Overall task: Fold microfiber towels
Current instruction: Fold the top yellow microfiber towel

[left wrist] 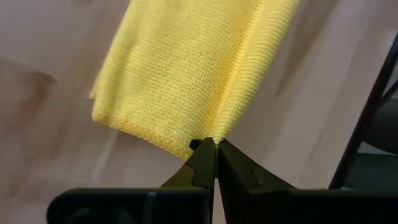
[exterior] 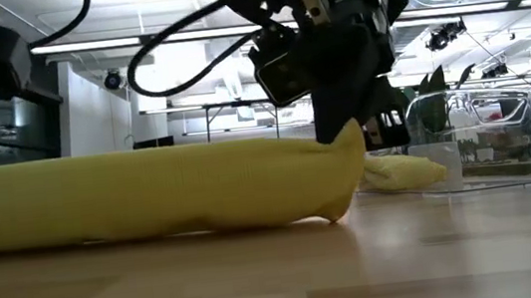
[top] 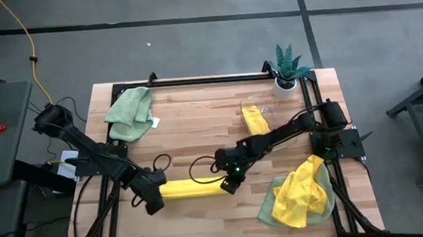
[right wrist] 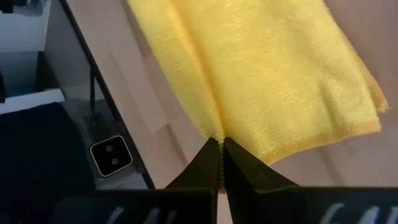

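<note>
**Folding the yellow towel, both claws pinched on its ends**

Holding a long, narrow yellow towel (top: 193, 188) flat near the front of the table (top: 196, 120), the two arms have one end each. The left gripper (top: 154, 201) is clamped tight on the left end, and the left wrist view shows its fingertips (left wrist: 205, 163) pressed together with the cloth's hemmed corner caught between them. The right gripper (top: 229, 184) is just as tightly closed on the right end; from its own wrist camera the fold line of the towel runs straight into the closed tips (right wrist: 214, 155). In the low view that end rises a little off the wood to meet the claw, while the rest of the towel lies down as a soft roll.

By my read, this is the middle of a fold: the towel is already doubled into a strip, and the next move looks like carrying both ends at once a little toward the front. That calls for both grips kept firm so the layers don't slip apart.

Elsewhere, a green towel (top: 130, 113) lies crumpled at the back left, a small yellow one (top: 255, 120) sits at the back right near the potted plant (top: 288, 68), and a yellow and green heap (top: 300, 193) waits at the front right.
</note>
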